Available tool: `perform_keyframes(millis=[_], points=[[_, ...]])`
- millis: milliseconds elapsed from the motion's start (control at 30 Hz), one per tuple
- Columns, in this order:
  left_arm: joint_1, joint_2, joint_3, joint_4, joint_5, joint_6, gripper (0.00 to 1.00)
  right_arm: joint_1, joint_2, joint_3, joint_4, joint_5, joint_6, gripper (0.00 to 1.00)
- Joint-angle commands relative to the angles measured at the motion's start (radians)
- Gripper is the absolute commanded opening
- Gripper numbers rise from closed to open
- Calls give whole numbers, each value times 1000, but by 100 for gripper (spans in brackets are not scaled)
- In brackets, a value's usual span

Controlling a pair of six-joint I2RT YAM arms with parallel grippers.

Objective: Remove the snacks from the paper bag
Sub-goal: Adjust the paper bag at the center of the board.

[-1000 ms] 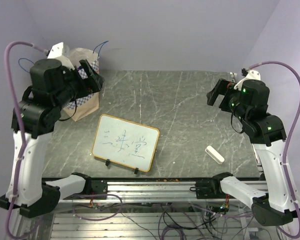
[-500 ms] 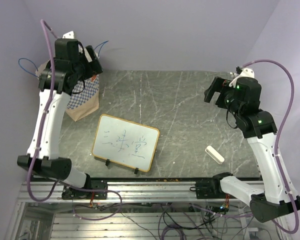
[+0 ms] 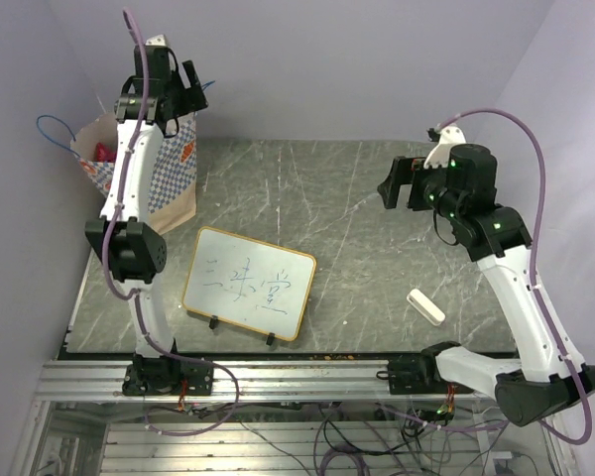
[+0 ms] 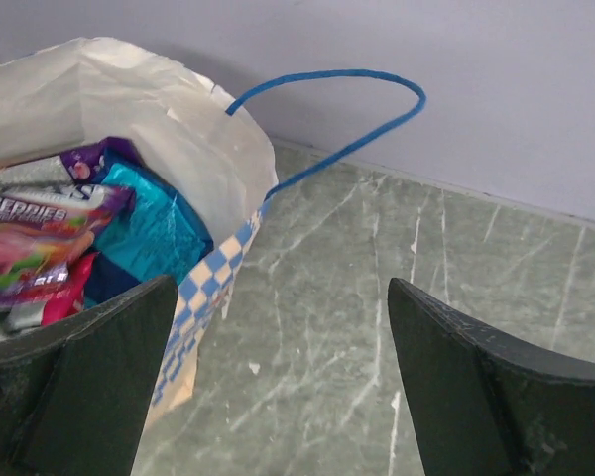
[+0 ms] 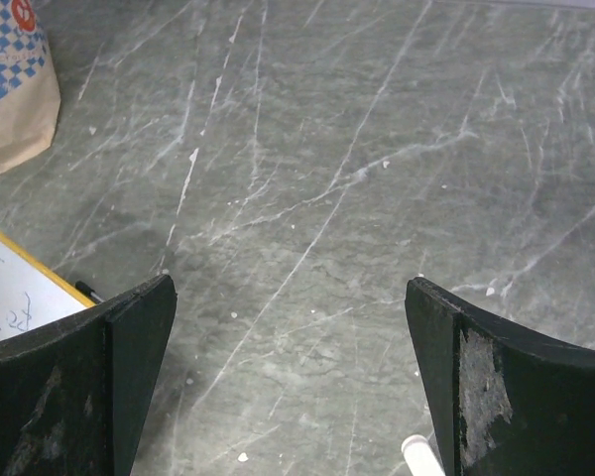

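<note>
Tan paper bag [image 3: 175, 188]: upright at the counter's [image 3: 337, 208] far-left corner, mouth open, blue cord handles.
Snacks [image 4: 50, 233]: inside the bag; a blue-teal packet [image 4: 154, 223] beside a pink-red one.
Left end effector [image 4: 283, 377]: high above the bag's right rim, fingers wide apart, empty.
Right end effector [image 5: 290, 367]: well right of the bag, fingers wide apart, empty.
Whiteboard [image 3: 249, 283]: just in front of the bag.
</note>
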Motion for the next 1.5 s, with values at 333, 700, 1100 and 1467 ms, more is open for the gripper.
perform_keyframes(millis=[333,700,1100,1467], points=[[11,175,-31,471,-4,249,91,60,147,29,55,-27,-119,100],[6,275,-4,629,114,155,53,60,191,60,46,-22,-138,100],[-83,128,-185,699,257,15,7,61,193,57,65,-46,-117,100],[-239,12,-311,666,386,-73,7,68,153,34,75,-58,-92,100]])
